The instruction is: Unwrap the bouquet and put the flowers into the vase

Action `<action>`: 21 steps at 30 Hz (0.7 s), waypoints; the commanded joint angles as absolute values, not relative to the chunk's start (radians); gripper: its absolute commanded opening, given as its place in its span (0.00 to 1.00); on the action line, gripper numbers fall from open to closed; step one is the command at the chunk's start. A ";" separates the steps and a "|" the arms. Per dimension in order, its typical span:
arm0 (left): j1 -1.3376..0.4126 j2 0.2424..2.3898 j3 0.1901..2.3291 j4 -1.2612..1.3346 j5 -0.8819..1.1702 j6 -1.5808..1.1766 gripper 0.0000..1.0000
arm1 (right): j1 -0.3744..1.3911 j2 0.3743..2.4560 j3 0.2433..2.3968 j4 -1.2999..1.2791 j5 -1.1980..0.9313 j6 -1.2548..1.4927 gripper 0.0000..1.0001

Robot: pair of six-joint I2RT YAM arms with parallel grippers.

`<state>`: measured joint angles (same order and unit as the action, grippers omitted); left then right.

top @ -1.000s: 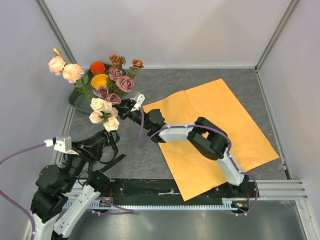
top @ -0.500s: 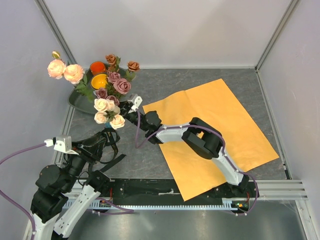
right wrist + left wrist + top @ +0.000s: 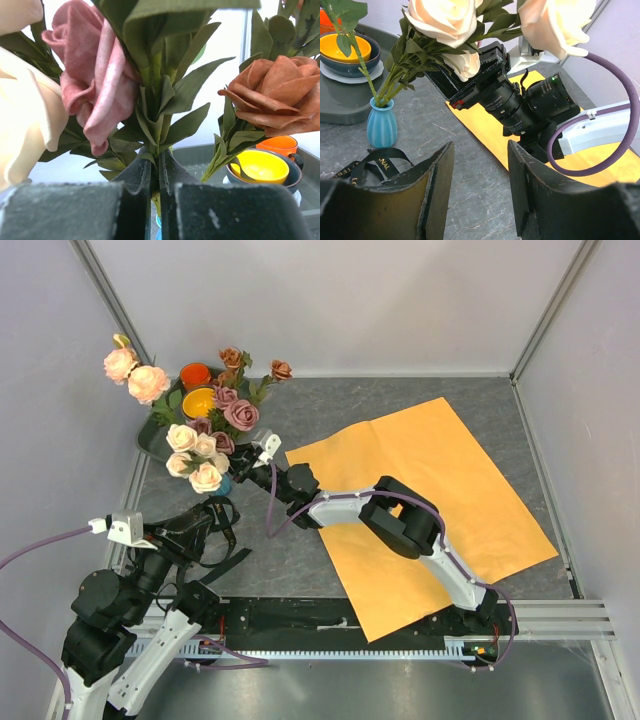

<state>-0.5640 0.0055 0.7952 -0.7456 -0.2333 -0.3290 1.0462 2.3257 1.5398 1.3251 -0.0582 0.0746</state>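
Black left pincer is held spread and empty above the bench. Beyond it, the flowers are stood in the teal vase, pinched at one stem by the right pincer; release seems due next.

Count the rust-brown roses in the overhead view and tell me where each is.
2. One rust-brown rose stands just right of the orange cup; the other is further right, toward the orange paper. Leaves or other blooms may hide more.
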 commanded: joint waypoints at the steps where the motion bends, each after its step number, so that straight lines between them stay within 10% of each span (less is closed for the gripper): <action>1: -0.557 -0.097 0.793 -0.706 -0.227 -0.324 0.54 | 1.055 2.339 1.559 1.485 -0.043 0.058 0.08; 21: -0.555 -0.097 0.792 -0.706 -0.227 -0.322 0.54 | 1.052 2.322 1.537 1.468 -0.006 0.054 0.56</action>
<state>-0.5621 0.0055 0.7952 -0.7456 -0.2333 -0.3290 1.0500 2.3257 1.5394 1.3231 -0.0105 0.0586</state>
